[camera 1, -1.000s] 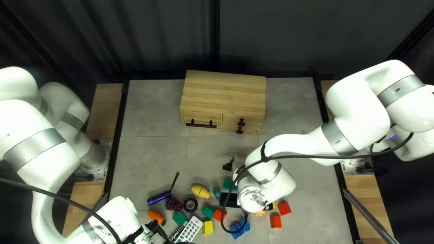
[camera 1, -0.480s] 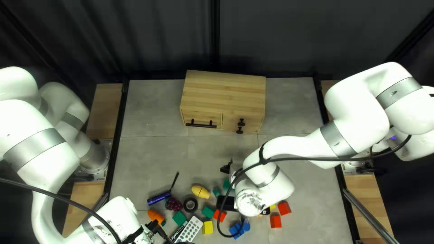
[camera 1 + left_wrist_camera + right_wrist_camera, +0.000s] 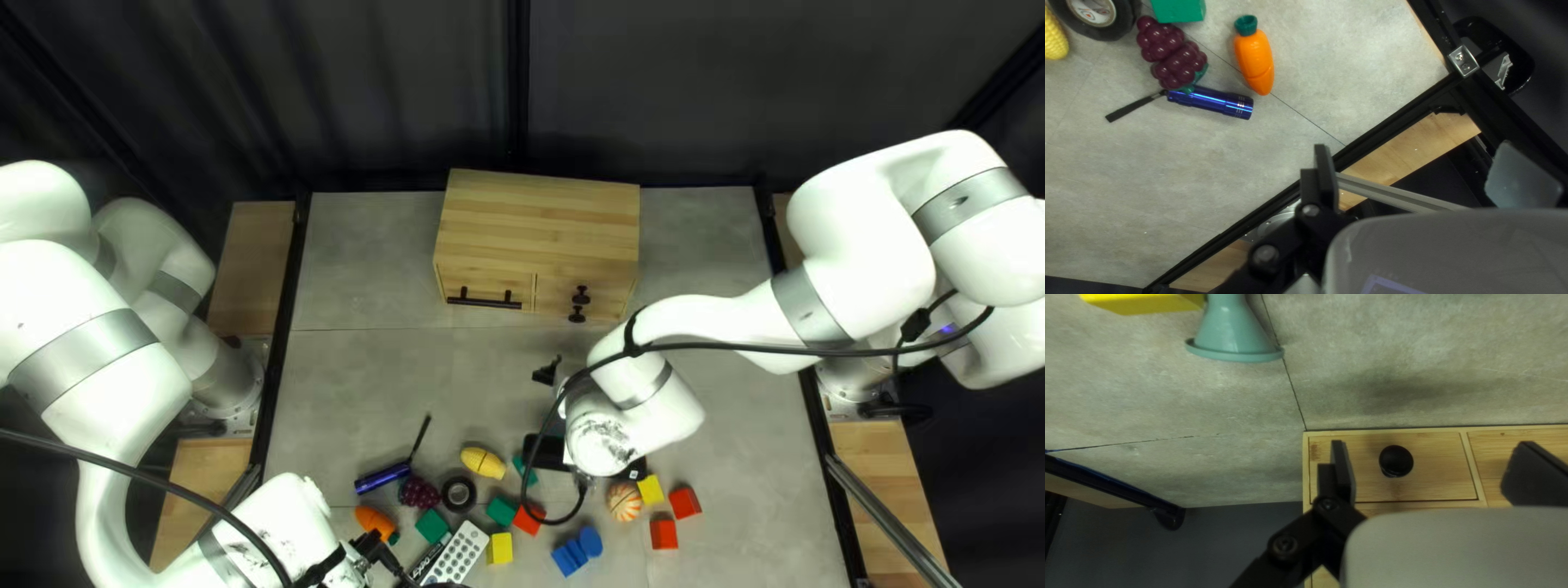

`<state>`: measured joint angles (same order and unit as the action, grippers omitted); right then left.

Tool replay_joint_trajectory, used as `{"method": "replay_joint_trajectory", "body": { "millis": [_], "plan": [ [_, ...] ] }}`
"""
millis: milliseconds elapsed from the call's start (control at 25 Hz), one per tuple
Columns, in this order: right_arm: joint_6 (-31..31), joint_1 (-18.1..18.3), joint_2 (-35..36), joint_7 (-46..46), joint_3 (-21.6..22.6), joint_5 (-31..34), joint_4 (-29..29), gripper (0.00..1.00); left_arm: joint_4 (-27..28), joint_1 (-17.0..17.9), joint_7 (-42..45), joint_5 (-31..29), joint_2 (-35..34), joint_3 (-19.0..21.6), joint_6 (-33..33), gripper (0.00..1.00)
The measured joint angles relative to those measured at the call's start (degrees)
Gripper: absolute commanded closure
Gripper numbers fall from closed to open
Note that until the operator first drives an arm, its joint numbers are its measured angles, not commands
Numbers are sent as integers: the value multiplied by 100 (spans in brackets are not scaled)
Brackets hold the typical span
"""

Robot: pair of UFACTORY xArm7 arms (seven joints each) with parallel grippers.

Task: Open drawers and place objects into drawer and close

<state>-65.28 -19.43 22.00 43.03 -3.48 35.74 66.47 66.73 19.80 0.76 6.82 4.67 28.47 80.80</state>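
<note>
Grey worktop [image 3: 359, 365]; right arm [image 3: 860, 256] shifts, uncovering ball [image 3: 625, 502]; drawer knob [image 3: 1396, 460] likely next, my left and right jaws spread open.

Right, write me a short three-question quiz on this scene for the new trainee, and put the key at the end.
1. Multiple choice. In the left wrist view, which thing lies nearest the blue flashlight?
(a) the roll of tape
(b) the toy grapes
(c) the toy corn

2. True or false. The fingers of the right end effector stand apart.

3. Fill in the number. In the top left view, the front of the wooden cabinet shows one black bar handle and ____ black knobs.

Key: 1 b; 2 true; 3 two.
</note>
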Motion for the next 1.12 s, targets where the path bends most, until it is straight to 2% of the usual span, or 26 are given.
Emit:
{"method": "replay_joint_trajectory", "body": {
  "millis": [1120],
  "plan": [
    [815, 624, 249, 683, -332, 331, -232, 0, 0, 0, 0, 0, 0, 0, 0, 0]
  ]
}}
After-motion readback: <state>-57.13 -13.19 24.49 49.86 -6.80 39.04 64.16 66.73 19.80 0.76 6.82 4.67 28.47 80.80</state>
